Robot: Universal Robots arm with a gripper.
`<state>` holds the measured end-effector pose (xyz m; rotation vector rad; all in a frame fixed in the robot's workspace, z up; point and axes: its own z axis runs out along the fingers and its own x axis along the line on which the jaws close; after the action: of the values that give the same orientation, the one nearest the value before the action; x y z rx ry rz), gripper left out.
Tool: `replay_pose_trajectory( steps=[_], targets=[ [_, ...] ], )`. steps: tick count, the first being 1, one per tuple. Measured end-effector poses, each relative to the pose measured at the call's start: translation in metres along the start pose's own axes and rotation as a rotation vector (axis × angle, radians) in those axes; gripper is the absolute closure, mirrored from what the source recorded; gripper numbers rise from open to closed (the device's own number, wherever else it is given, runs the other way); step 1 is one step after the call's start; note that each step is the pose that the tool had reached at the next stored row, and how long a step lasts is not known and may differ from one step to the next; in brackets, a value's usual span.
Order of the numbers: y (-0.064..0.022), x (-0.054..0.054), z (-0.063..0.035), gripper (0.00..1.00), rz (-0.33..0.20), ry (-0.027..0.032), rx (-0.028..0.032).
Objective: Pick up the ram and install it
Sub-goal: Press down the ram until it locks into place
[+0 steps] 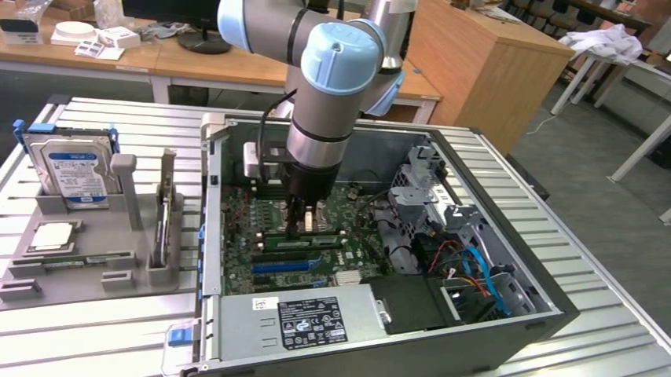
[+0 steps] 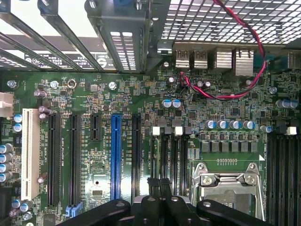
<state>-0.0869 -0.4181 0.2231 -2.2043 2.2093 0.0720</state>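
Arm position: the gripper is lowered inside the open computer case, directly above the motherboard.
Gripper state: fingers pressed together; whether a thin board edge sits between them is hard to tell from the wrist view.
Ram location: a green stick appears to lie at the memory slots under the fingertips, apparently seated or nearly so.
Second stick: a matching green ram stick rests in the grey holder at the exterior view's left, well apart from the case.
Nearby parts: CPU socket just beside the slots; red cable near the rear ports.
Risk: uneven downward pressure could leave one end unlatched.
Risk: a sideways offset could bend the board or strike the socket frame.
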Motion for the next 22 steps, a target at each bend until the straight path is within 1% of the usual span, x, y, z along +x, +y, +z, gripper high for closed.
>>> replay_pose_trajectory(
  steps=[22],
  targets=[
    [0.0, 0.0001, 0.0013, 0.89, 0.0, 0.0, 0.0]
  ],
)
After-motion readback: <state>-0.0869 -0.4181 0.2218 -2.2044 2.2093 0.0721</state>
